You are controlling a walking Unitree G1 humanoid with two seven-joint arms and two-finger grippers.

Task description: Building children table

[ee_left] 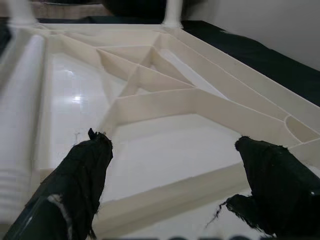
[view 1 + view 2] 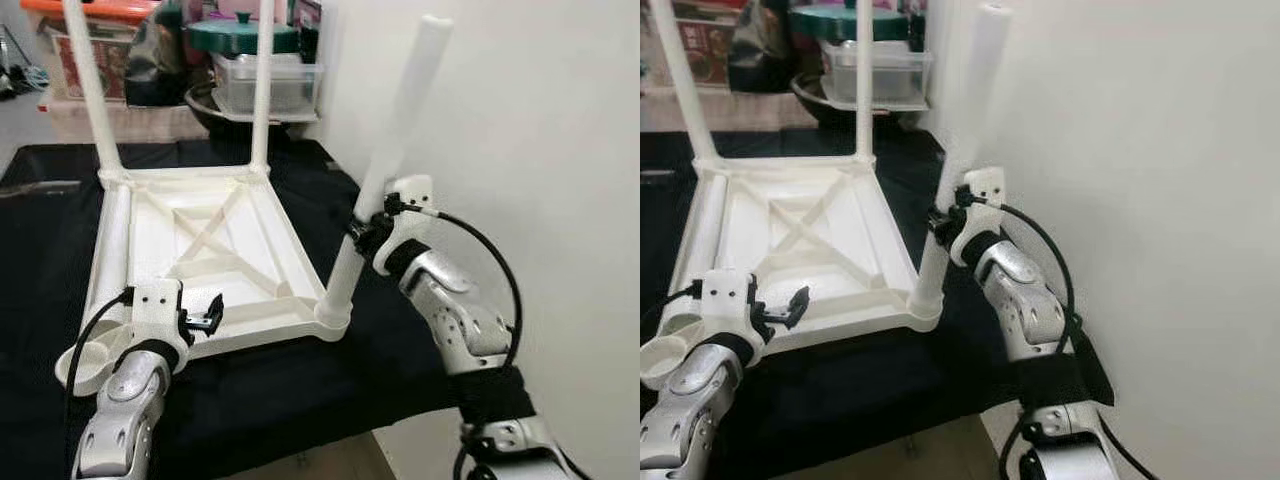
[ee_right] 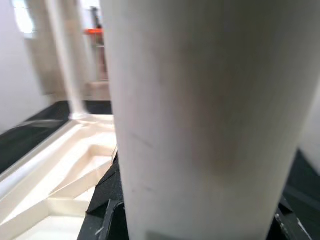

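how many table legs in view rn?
4: two upright at the upturned tabletop's far corners, one tilted in the near-right socket, held by the right gripper, one lying loose inside it.

We see the white wall [image 2: 560, 150] tight on the right, just beside the right tool [image 2: 362, 232], which is clamped on the near-right leg [image 2: 395, 150], so little room on that side. Upturned tabletop [image 2: 210, 250] has open space over its ribbed underside; two far legs [image 2: 92, 90] stand at the back corners w/ a gap between. Left tool [image 1: 170, 170], fingers apart, hovers at the near edge. A loose leg [image 2: 112, 250] lies along the left rim. Bins & pots [image 2: 245, 60] block the far side.
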